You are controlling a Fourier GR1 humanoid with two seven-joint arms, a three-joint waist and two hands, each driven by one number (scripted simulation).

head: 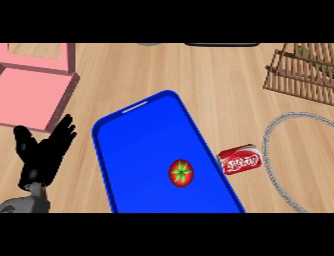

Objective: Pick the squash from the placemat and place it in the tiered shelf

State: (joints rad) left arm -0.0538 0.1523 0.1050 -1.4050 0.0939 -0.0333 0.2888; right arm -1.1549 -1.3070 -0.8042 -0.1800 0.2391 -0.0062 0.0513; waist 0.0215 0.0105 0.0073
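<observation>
Head view looks steeply down on a wooden worktop (222,75). At the lower left the left robot hand (43,152) stands up from its grey forearm, fingers spread and straight, holding nothing and touching nothing; it looks to be resting there. The right robot hand is nowhere in sight.

Just to the right of that hand lies a blue placemat (148,150), set at a slant. On it, toward its right edge and a little lower than the hand's fingertips, sits the squash (182,173), a small red, round thing with a green star on top. Beyond the mat's right edge, close beside it, a red can (241,161) lies on its side. Farther right again is a grey ring (288,165) on the wood. Far off to the upper right, well apart from the hand, stands the shelf (314,75) of brown slats; I see no squash in it. Above the hand is an open pink box (26,85).

As I judge it, the whole carry is left: the squash lies on the mat, not in the shelf, and no hand is near it. It needs grasping, lifting across, and setting down among the slats.
</observation>
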